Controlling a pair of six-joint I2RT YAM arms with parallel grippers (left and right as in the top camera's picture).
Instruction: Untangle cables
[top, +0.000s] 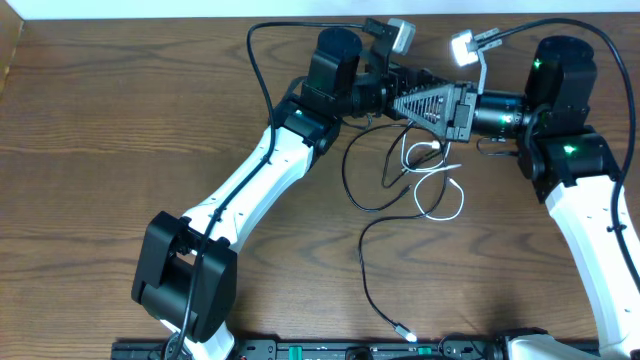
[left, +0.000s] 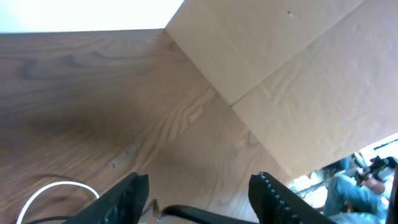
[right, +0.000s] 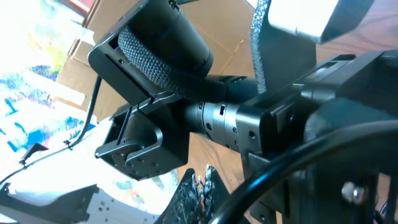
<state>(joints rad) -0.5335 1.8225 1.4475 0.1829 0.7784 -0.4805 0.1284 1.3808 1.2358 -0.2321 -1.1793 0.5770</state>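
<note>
Black cable (top: 362, 250): nearest you. Its plug (top: 405, 335) lies by the front edge of the worktop (top: 150, 120), and the cord snakes away from you into a wide loop under the two claws.
White cable (top: 455, 200): just past the black cable's bend. It lies flat on the worktop in small loops, below and between the arm tips.
Tangle: the white loops and the black loop cross each other below the claws; you can't tell which strand lies on top.
Right claw (top: 400, 100): reaches in from your right, above the cable loops and close against the left arm's wrist. The wrist view is filled by the left arm, but the fingers are together.
Left claw (left: 200, 180): fingers (left: 127, 199) are clearly apart. A dark strand crosses low between them, and a white loop lies on the wood beside the left finger. You can't tell if anything is touched.
Cardboard box (left: 298, 74): farthest, standing beyond the worktop edge in the left wrist view.
</note>
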